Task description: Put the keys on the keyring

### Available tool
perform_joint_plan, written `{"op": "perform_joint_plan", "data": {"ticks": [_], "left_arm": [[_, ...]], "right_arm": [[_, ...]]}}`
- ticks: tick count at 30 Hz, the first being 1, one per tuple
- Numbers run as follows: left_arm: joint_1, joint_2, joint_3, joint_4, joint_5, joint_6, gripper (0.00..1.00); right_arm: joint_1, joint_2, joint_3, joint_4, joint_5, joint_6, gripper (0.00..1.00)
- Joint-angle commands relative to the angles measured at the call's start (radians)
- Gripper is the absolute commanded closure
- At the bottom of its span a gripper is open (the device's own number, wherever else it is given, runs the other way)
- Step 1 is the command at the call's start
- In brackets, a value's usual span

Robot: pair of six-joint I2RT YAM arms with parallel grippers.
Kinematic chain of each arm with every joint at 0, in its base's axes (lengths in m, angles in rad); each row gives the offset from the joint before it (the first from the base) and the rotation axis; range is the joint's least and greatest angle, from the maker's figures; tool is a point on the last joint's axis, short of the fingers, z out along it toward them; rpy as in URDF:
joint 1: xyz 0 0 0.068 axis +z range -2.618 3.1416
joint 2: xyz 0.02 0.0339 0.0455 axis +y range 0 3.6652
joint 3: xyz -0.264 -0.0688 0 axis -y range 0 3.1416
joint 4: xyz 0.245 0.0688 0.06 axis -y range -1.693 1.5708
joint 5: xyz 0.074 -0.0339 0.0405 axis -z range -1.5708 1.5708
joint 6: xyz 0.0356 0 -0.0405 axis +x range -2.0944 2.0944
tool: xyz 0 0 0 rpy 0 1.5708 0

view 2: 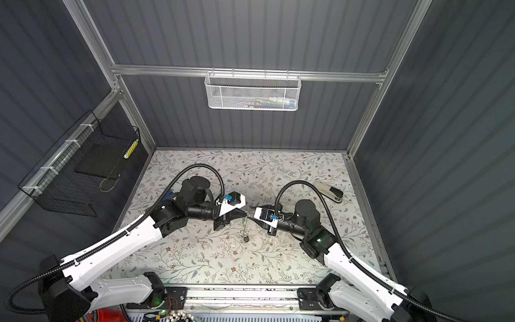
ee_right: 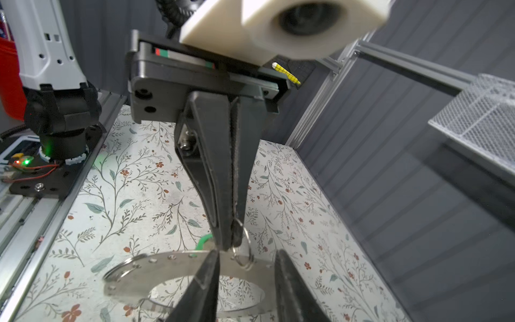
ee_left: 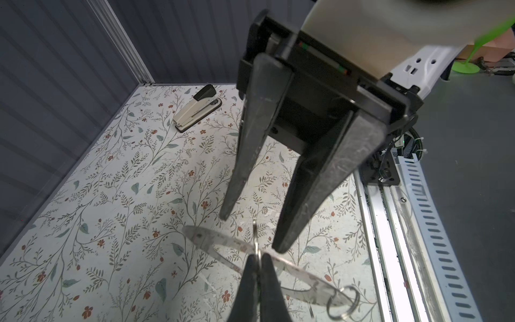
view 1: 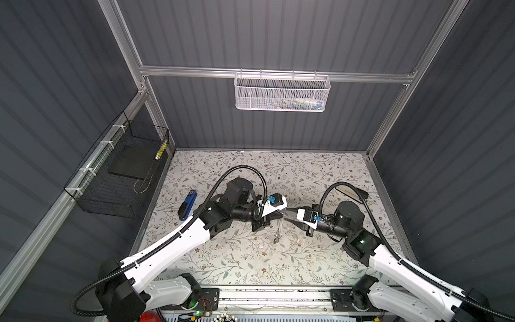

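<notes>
Over the middle of the desk the keyring hangs from a small wire ring at its rim, on which the left gripper is clamped, fingers together; a green tag shows just behind the keyring and a black tag at its lower end. The right gripper faces it with fingers apart on either side of the keyring's rim, gripping nothing. A blue stapler lies left of the keyring, a beige stapler beyond it to the right, and a white mesh basket hangs on the wall farthest behind it.
</notes>
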Motion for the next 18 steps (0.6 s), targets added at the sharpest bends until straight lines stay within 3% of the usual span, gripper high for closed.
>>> {"op": "perform_joint_plan", "data": {"ticks": [1, 9, 18], "left_arm": [[-0.006, 0.03, 0.119, -0.145, -0.087, 0.031, 1.0], [-0.04, 0.16, 0.317, -0.378, -0.212, 0.038, 1.0], [-0.067, 0.214, 0.425, -0.469, -0.218, 0.069, 1.0]], "right_arm": [[0.003, -0.051, -0.011, -0.008, 0.095, -0.016, 0.6], [0.004, -0.057, -0.019, 0.018, 0.103, 0.023, 0.68], [0.004, -0.015, -0.007, 0.035, 0.085, 0.054, 0.75]]}}
